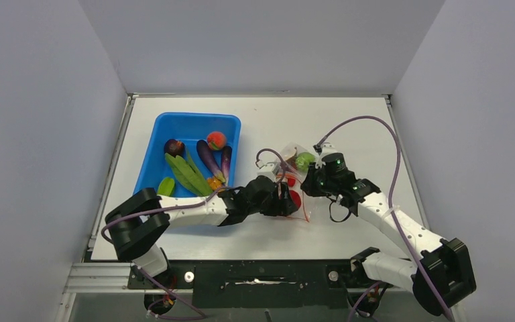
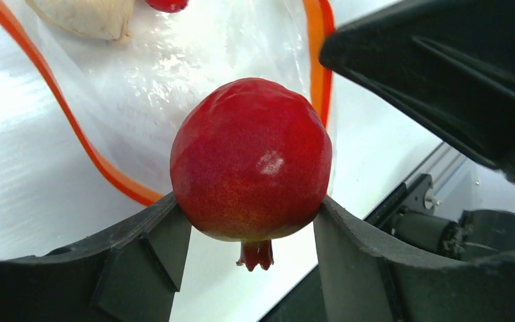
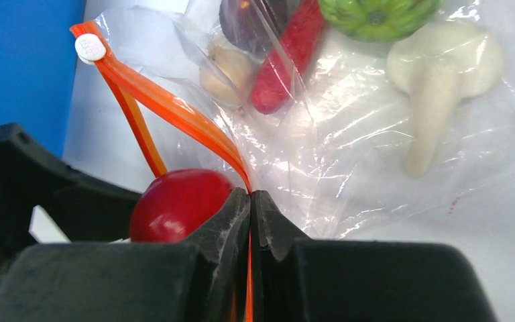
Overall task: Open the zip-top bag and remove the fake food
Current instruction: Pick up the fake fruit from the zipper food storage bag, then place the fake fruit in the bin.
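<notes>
Snugly, left fingers [image 2: 141, 261] grip glossy round fruit [image 2: 250, 157].

The zip-top bag [image 1: 290, 153], crinkly clear plastic with an orange-red zipper strip [image 3: 167, 100], lies open at mid-frame in the top view. A red round fruit [image 2: 251, 157] sits at its mouth. A green bumpy ball [image 3: 375, 13], white mushroom [image 3: 436, 74] and dark purple piece [image 3: 248, 20] lie inside.

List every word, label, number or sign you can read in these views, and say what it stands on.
No text can be read in any view.
White round tab at the end of the orange zipper strip of the zip-top bag: faint marks, too small to read.
Fake food and blue bin: no lettering visible.
</notes>
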Motion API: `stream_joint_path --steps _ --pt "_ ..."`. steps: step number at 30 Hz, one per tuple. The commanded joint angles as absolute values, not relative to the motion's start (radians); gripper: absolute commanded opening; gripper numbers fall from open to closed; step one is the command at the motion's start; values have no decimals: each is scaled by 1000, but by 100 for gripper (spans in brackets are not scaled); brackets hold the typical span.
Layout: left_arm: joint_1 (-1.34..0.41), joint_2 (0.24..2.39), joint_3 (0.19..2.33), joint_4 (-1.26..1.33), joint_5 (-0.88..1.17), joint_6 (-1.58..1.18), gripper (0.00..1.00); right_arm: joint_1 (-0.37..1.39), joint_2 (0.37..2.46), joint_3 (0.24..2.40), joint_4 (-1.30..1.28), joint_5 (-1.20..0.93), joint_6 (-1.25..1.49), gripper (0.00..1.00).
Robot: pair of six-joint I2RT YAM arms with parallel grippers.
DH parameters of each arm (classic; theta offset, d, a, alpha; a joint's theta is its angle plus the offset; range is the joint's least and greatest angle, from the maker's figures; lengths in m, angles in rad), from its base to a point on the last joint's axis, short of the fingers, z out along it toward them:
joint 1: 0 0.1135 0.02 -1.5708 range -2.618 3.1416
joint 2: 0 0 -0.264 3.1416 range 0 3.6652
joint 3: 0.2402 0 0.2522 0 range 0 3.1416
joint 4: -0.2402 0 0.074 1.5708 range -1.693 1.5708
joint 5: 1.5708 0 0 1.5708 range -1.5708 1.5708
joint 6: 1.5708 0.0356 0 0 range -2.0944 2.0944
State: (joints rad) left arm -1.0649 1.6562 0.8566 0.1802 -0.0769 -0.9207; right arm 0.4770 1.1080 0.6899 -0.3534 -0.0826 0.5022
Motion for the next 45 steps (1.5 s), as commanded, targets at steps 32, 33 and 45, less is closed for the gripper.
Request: stream_joint_path --steps 32,33,45 --pt "-495 1053 729 -6 -29 -796 0 432 1047 712 -301 -57 552 0" --pt "-466 1069 734 -11 -22 -801 0 432 1048 712 -300 -59 553 0" --pt "-337 1265 766 15 -63 -921 0 427 1022 698 -314 -67 544 0"
